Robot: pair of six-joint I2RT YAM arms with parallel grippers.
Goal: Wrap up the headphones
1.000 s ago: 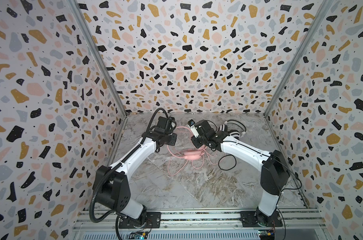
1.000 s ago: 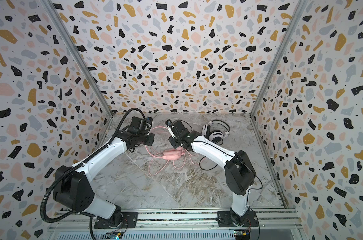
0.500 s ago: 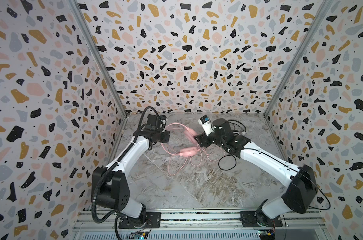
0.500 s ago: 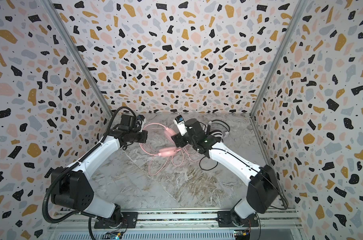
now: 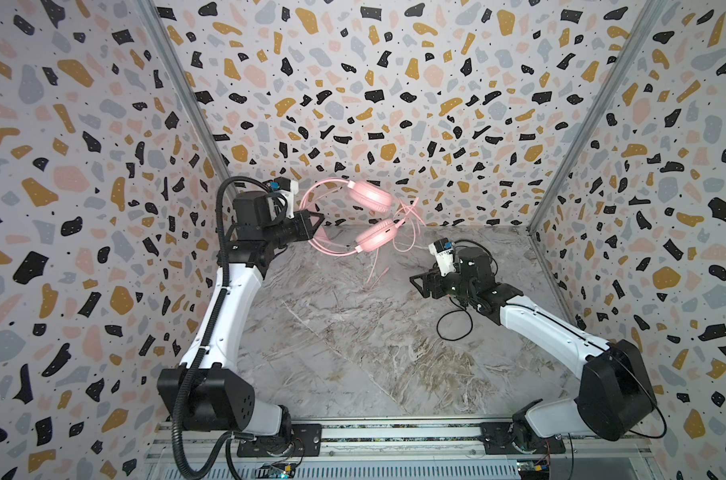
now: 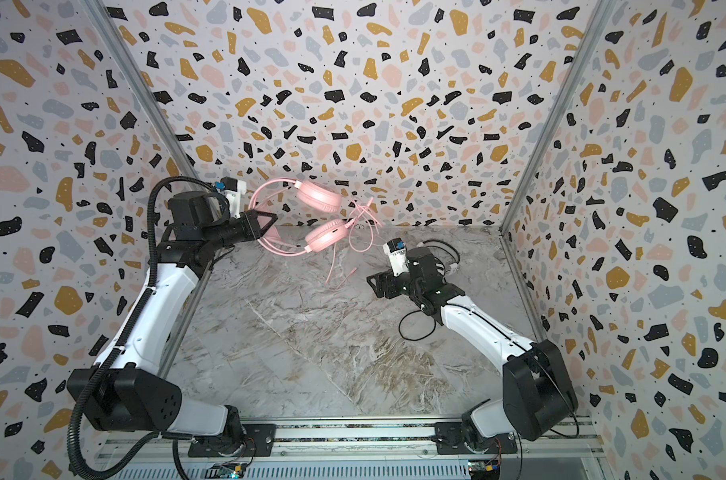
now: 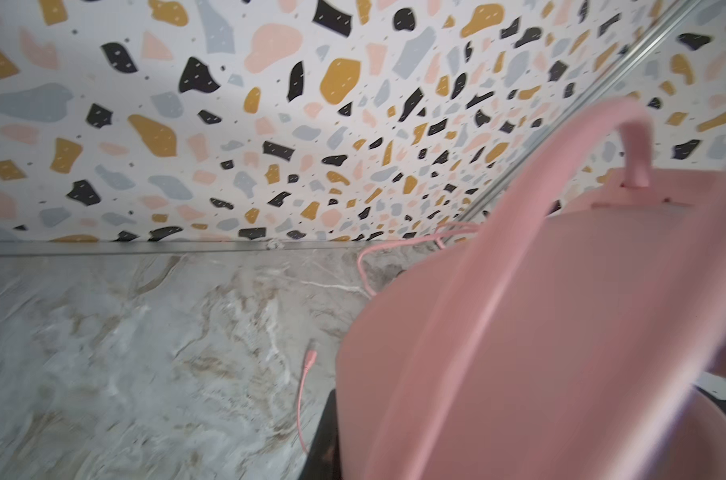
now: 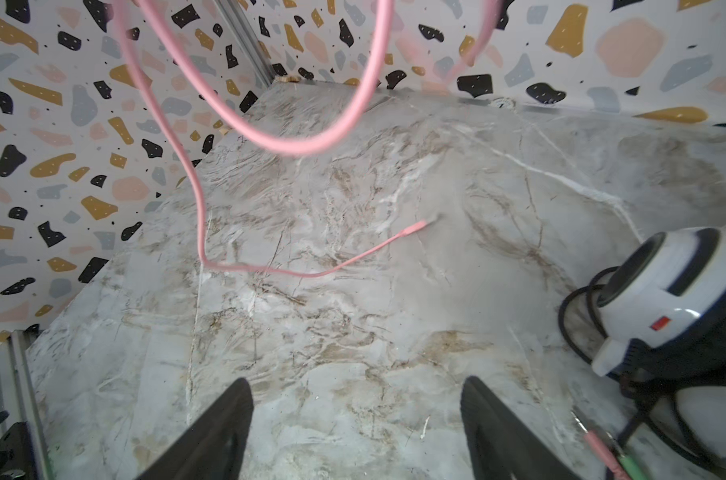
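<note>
I had the left gripper (image 5: 313, 226) clamped on the headband of the pink headphones (image 5: 375, 240). They hung clear of the marble table (image 5: 353, 353), just above the centre in both top views, with one earcup over the other against the back wall. Their pink cord (image 8: 199, 199) dangled in loops, and its plug (image 8: 415, 227) end trailed onto the marble. My right gripper (image 8: 357, 382) stood right of centre with its jaws spread wide and nothing between them. The white headphones (image 8: 677, 291) sat on the table at the right edge of the right wrist view. Their black cord (image 5: 454, 328) looped beside my right arm.
</note>
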